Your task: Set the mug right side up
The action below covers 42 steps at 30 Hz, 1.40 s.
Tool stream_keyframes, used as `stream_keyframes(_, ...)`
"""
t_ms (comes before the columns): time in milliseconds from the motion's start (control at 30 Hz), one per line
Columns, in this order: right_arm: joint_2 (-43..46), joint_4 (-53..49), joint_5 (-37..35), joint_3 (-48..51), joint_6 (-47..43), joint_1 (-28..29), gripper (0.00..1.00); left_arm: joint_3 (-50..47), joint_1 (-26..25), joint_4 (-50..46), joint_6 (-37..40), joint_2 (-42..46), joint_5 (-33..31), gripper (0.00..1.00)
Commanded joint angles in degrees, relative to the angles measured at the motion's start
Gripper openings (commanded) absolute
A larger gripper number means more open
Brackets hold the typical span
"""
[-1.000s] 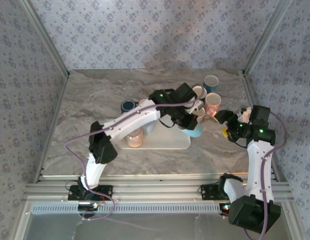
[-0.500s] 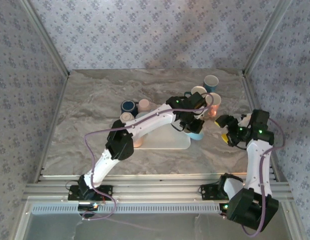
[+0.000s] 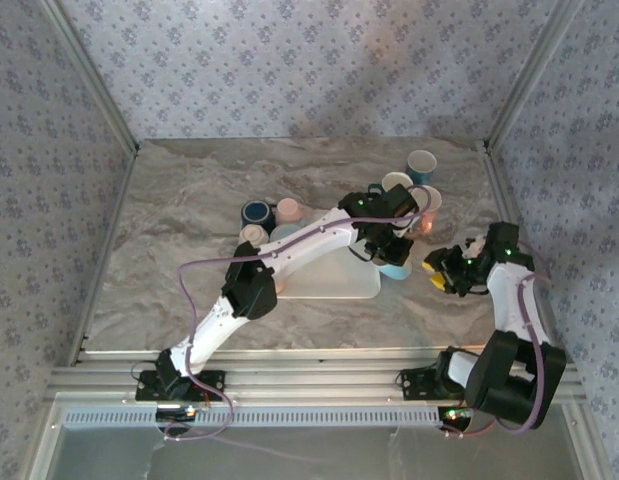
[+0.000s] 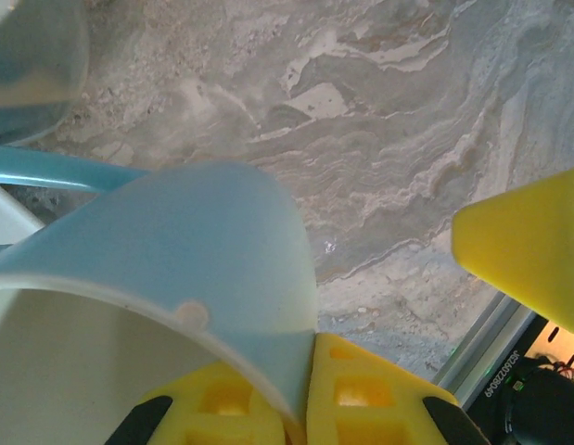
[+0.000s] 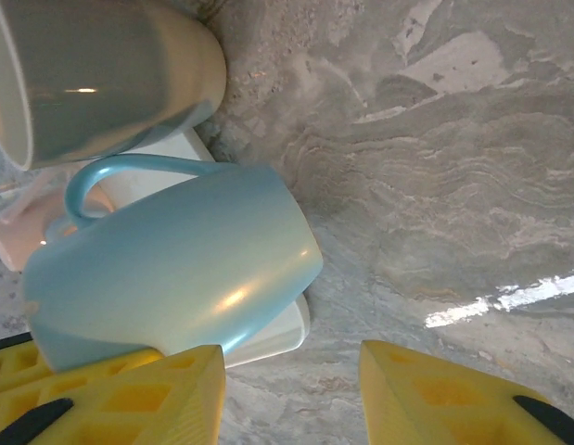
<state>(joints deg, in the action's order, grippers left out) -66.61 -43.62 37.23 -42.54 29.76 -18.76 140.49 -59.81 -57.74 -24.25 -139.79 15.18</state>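
Note:
The light blue mug (image 3: pixel 394 268) hangs tilted on its side over the right corner of the white tray (image 3: pixel 329 285). My left gripper (image 3: pixel 388 249) is shut on the mug's rim. In the left wrist view the mug's wall (image 4: pixel 175 241) runs down between the yellow fingers of the left gripper (image 4: pixel 310 371). My right gripper (image 3: pixel 439 272) stands just right of the mug, jaws open. In the right wrist view the mug (image 5: pixel 175 269) lies to the upper left of the right gripper (image 5: pixel 291 389), handle up, with bare table between the fingers.
Several mugs stand behind: a teal one (image 3: pixel 421 163), a white one (image 3: pixel 396 182) and a pink one (image 3: pixel 427 205) at the back right. A dark blue mug (image 3: pixel 255 213) and others sit at the tray's left end. A cream mug (image 5: pixel 101 74) lies close above the blue one.
The left gripper lowered the blue mug near the tray's right corner. The right gripper moved left toward the mug and its jaws narrowed.

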Motion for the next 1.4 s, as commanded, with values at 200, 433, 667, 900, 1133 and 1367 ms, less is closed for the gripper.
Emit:
stream_keyframes(200, -5.77, 4.48, -1.79, 1.01, -1.21, 4.65, 0.40, 2.83, -0.74, -0.72, -0.09, 0.54, 0.28, 0.04)
stream_keyframes(433, -10.98, 8.41, -1.85, 2.11, -0.90, 5.14, 0.30, 3.18, -0.85, -0.31, -0.18, 0.20, 0.99, 0.09)
stream_keyframes(667, -15.20, 11.95, 0.30, 2.14, -0.79, 6.34, 0.26, 3.30, -0.83, 0.29, -0.78, -0.47, 2.36, 0.13)
stream_keyframes(900, -17.19, 13.66, 0.54, 2.40, 0.33, 7.77, 0.26, 3.30, -1.01, 1.76, -1.20, -0.64, 4.96, 0.27)
stream_keyframes(1133, -17.91, 13.36, 0.21, 2.95, 0.11, 7.60, 0.26, 3.25, -1.16, 3.72, -3.26, -1.23, 8.32, 0.30)
stream_keyframes(1367, -17.74, 13.18, -1.12, 3.20, 0.00, 5.59, 0.27, 3.24, -1.36, 4.70, -4.23, -1.72, 9.69, 0.31)
